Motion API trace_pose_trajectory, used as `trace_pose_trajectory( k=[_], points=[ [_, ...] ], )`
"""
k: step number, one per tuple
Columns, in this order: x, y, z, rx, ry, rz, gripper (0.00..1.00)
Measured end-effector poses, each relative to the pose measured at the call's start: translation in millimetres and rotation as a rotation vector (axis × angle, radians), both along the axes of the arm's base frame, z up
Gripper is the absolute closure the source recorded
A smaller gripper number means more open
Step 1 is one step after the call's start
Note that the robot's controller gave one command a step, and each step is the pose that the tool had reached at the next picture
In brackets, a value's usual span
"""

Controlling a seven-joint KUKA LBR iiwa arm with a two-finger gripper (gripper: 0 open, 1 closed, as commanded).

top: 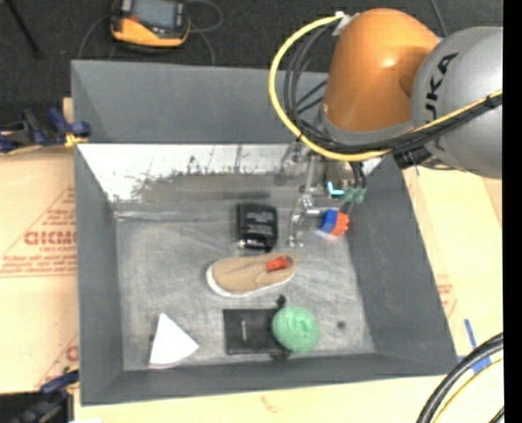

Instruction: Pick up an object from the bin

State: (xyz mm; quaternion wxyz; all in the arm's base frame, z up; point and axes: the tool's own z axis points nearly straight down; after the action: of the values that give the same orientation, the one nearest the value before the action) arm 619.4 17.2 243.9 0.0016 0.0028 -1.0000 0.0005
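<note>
One small blue-and-orange block (333,223) lay right of frame centre, just beside the gripper (303,218) — jaw state could not be told — probably light and rigid, best taken across its flat sides.

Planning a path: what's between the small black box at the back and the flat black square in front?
A tan shoe lies between the black box and black square, per the camera view.

thing: small blue-and-orange piece (333,223) | place: bin (155,104) floor, back right | pose: unclear
</note>
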Motion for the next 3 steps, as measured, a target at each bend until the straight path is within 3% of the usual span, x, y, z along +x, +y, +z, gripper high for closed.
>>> trace_pose_trajectory(
  k=[1,2,3],
  points=[
    [1.2,0.0,5.3,0.0,-0.008,0.0,0.0],
    [4.5,2.6,-39.5,0.0,-0.014,0.058,0.0],
    [-8.8,15.0,-122.4,0.0,-0.011,0.177,0.0]
  ],
)
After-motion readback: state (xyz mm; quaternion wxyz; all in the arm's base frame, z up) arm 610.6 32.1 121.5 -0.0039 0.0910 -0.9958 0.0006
